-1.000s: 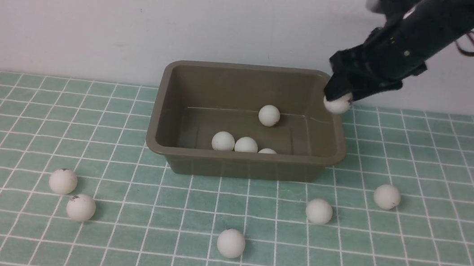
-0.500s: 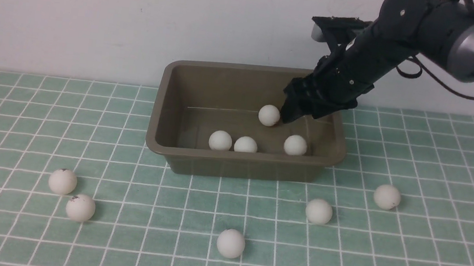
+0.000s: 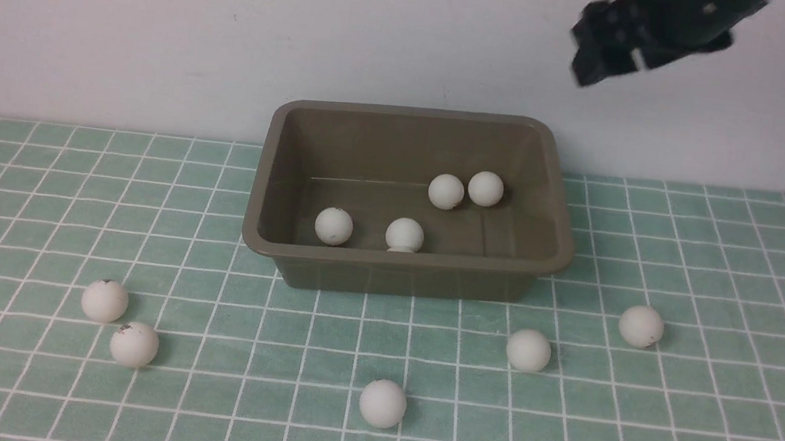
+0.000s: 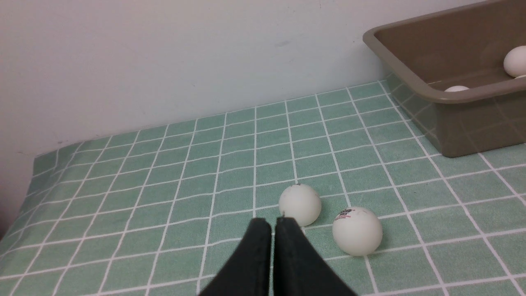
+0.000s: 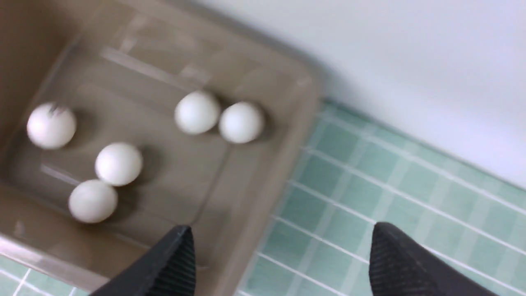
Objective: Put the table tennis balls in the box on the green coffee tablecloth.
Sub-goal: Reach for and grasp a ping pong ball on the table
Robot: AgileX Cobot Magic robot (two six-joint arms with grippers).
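The olive-brown box (image 3: 401, 274) stands on the green coffee tablecloth (image 3: 710, 439) and holds several table tennis balls, among them a touching pair (image 3: 446, 191) (image 5: 197, 112). Several more white balls lie on the cloth in front, such as one (image 3: 382, 403) at front centre and two at the left (image 3: 104, 300). My right gripper (image 3: 603, 63) (image 5: 281, 232) hangs high above the box's far right corner, open and empty. My left gripper (image 4: 273, 224) is shut on nothing, low at the near left, just short of a ball (image 4: 300, 204) with another (image 4: 357, 230) beside it.
A pale wall runs right behind the box (image 4: 444, 94). Two balls (image 3: 528, 350) (image 3: 641, 326) lie in front of the box at the right. The cloth's left edge shows in the left wrist view.
My right gripper let its ball go into the box, opened wide and rose up and away to the right. The balls inside have rolled to new spots. The left arm has not moved.
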